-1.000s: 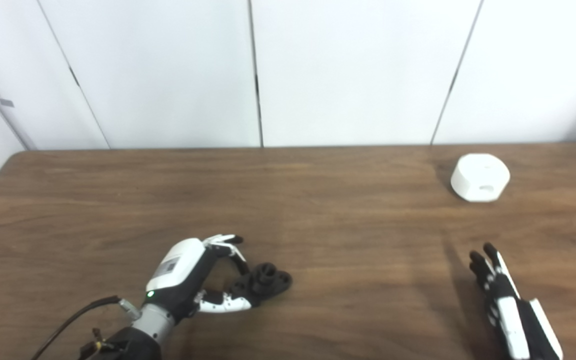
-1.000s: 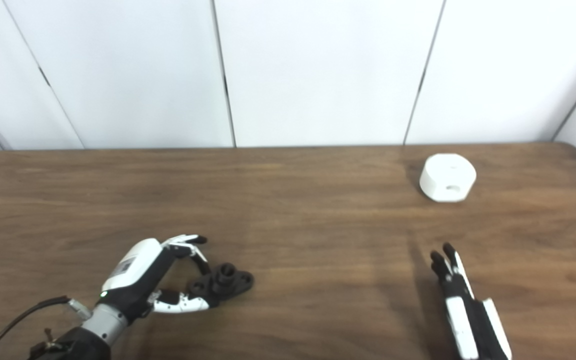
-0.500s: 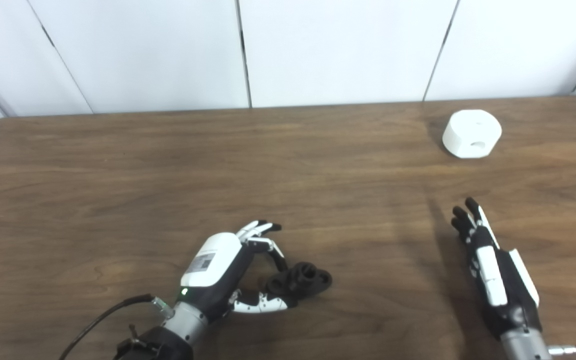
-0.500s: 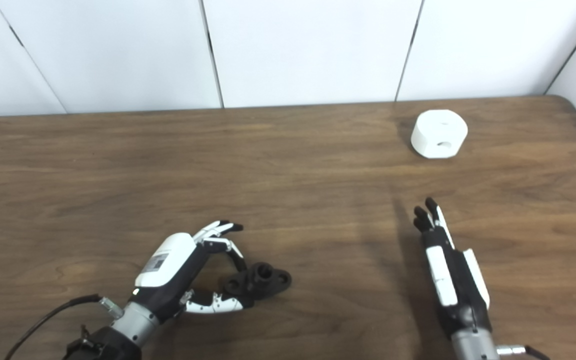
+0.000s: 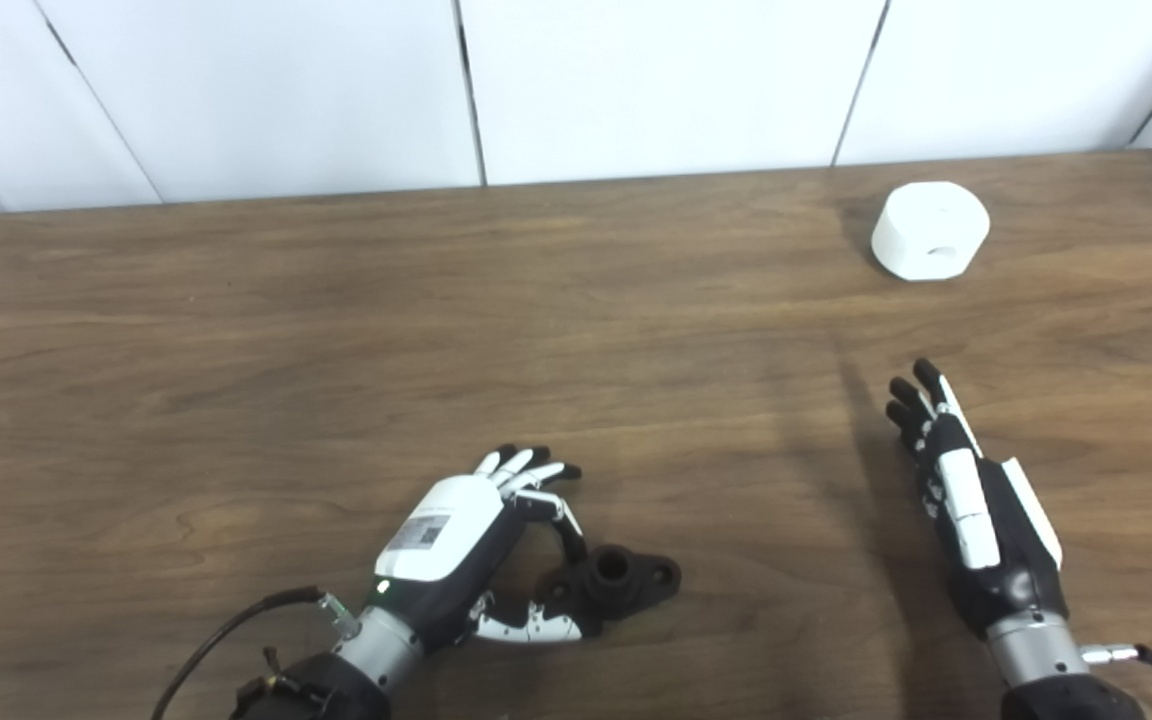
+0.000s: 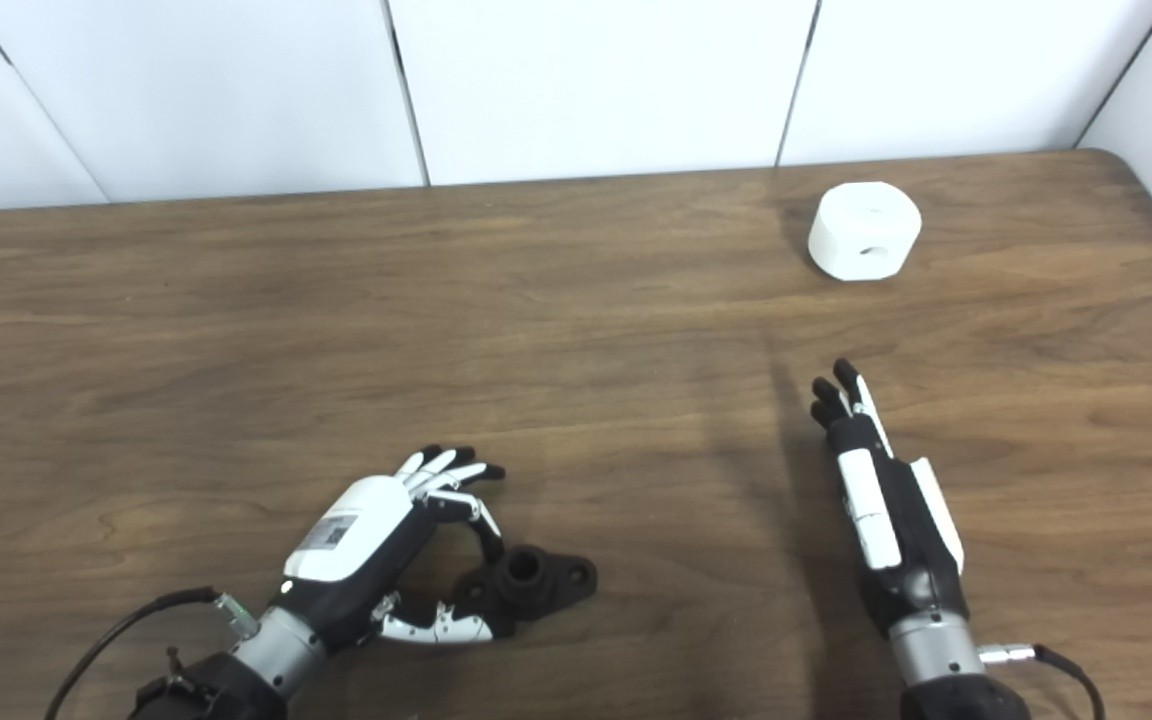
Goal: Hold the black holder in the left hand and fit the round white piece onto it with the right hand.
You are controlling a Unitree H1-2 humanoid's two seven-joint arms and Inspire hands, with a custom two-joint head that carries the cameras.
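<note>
On the brown wooden table (image 5: 236,330) (white wall panels (image 5: 656,80) behind), the white piece rests.

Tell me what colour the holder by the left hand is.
Black all over; the holder shows best in the left eye view.

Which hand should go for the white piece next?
Right. The right hand is open and free, on the same side as the round white piece. The left hand is busy at the black holder.
</note>
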